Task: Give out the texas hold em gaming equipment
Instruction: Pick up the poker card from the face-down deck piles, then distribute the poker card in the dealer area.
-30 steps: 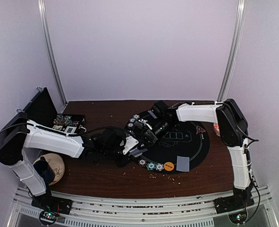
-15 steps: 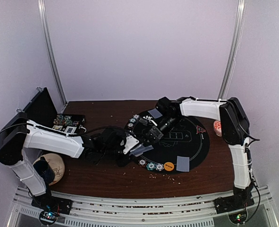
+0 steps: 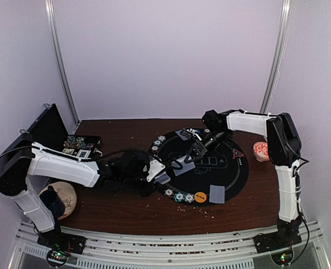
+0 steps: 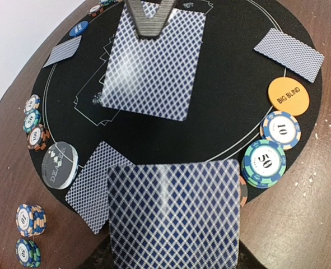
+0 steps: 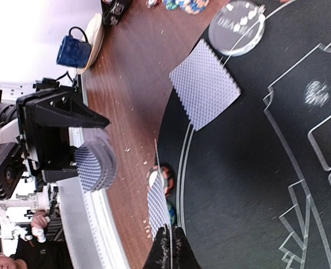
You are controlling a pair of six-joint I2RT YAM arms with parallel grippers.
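Looking from the left, I see my left pincer (image 3: 153,171) gripping the deck of cards (image 4: 173,216) at the left rim of the black mat (image 3: 235,174); chips (image 4: 264,162) and an orange disc (image 4: 288,98) lie on its near rim; my right pincer (image 5: 168,249) pinches one card (image 4: 154,67) over the mat.

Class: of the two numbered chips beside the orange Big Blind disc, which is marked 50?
The teal-striped chip, farther from the disc; the blue-and-peach chip reads 10.

The orange disc (image 4: 288,96) reads "BIG BLIND"; a blue-edged chip (image 4: 280,129) shows "10", a teal chip (image 4: 264,162) "50", and a clear disc (image 4: 60,164) the letters "DEA".
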